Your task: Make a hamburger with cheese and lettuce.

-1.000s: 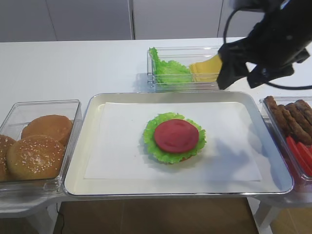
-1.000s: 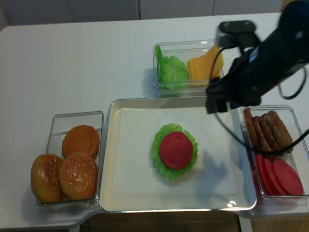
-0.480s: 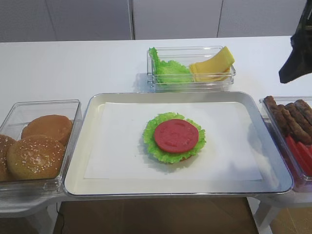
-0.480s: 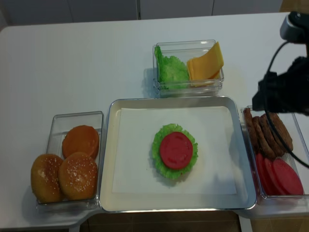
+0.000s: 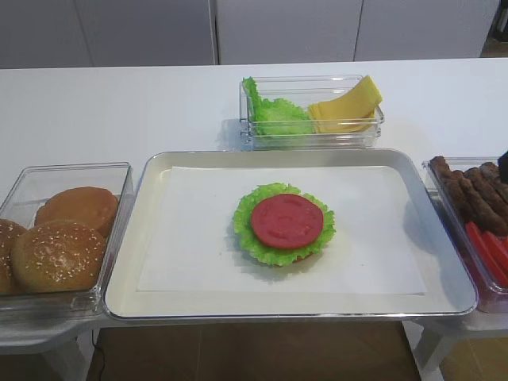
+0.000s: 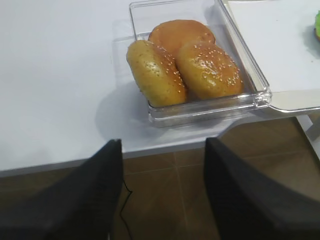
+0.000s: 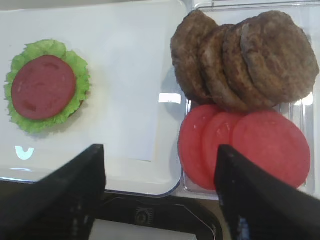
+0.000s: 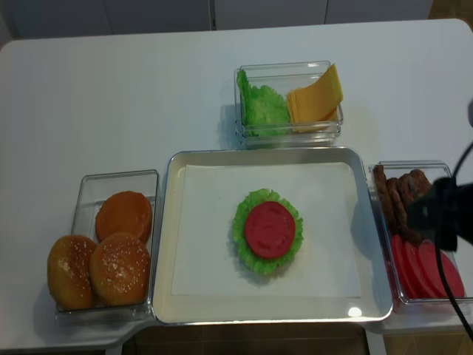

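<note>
The hamburger (image 5: pixel 284 224) lies mid-tray as a low stack: a brown base, a frilly green leaf and a red slice on top. It also shows in the realsense view (image 8: pixel 268 231) and the right wrist view (image 7: pixel 45 87). More lettuce (image 5: pixel 274 115) and the cheese (image 5: pixel 349 103) slices sit in a clear box behind the tray. My right gripper (image 7: pixel 157 165) is open and empty, above the box of patties and red slices at the right (image 8: pixel 437 216). My left gripper (image 6: pixel 162 150) is open and empty, off the table's front edge near the bun box.
A clear box of sesame buns (image 5: pixel 59 238) stands left of the metal tray (image 5: pixel 131 262). A clear box at the right holds brown patties (image 7: pixel 240 55) and red tomato slices (image 7: pixel 245 150). White paper lines the tray.
My right arm has swung from over the cheese and lettuce box to the right and back toward me, and now hangs over the patty box. It carries nothing. The food has not moved.
</note>
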`<state>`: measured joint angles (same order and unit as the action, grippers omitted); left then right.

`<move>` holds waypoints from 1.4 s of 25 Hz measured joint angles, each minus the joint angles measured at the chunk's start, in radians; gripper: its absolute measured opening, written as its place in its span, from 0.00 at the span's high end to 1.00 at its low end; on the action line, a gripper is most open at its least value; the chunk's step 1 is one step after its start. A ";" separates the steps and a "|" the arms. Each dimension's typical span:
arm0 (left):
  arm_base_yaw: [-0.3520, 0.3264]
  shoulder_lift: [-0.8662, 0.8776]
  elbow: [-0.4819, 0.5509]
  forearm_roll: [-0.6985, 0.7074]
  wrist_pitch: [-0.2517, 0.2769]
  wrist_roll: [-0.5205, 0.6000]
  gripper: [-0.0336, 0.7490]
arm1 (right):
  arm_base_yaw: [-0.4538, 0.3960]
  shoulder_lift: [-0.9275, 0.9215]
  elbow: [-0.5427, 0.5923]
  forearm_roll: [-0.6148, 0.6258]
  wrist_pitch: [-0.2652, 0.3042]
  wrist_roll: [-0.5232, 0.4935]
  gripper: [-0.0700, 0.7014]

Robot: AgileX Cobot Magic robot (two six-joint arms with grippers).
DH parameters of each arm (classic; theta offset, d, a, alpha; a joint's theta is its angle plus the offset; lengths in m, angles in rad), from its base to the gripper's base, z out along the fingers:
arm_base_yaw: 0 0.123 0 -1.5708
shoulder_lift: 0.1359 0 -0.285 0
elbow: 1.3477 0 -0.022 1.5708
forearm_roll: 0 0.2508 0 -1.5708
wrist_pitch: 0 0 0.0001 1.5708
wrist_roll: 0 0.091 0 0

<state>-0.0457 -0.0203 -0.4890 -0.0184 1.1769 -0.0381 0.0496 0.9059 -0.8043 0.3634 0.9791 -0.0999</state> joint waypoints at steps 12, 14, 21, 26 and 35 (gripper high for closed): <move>0.000 0.000 0.000 0.000 0.000 0.000 0.46 | 0.000 -0.403 0.068 -0.031 0.133 0.069 0.25; 0.000 0.000 0.000 0.000 0.000 0.000 0.46 | 0.000 -0.456 0.068 -0.051 0.169 0.070 0.25; 0.000 0.000 0.000 0.000 0.000 0.000 0.46 | 0.000 -0.622 0.068 -0.147 0.273 0.071 0.25; 0.000 0.000 0.000 0.000 0.000 0.000 0.46 | 0.000 -0.715 0.068 -0.176 0.295 0.078 0.25; 0.000 0.000 0.000 0.000 0.000 0.000 0.46 | 0.000 -0.904 0.068 -0.244 0.303 0.150 0.25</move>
<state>-0.0457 -0.0203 -0.4890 -0.0184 1.1769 -0.0381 0.0496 0.0017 -0.7367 0.1197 1.2826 0.0501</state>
